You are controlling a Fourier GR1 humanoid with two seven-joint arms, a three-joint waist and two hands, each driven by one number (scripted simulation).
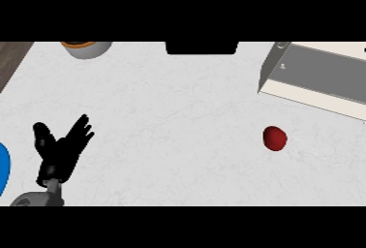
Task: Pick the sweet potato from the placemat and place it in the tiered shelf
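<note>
Lowest in the frame at lower left, one left hand (63, 147) shows, fingers spread and straight, holding nothing. One blue shape (4, 167) touches the left edge beside it. At upper left sits one grey bowl (87, 49) with an orange inside. One red sweet potato (274, 138) lies on the white table (172, 111) at centre right, just below the one tiered shelf (318, 77) at upper right.

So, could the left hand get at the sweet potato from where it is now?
Probably not easily: the left hand rests open at the left, while the sweet potato lies far across bare counter, near the shelf. Nothing blocks the way.
</note>
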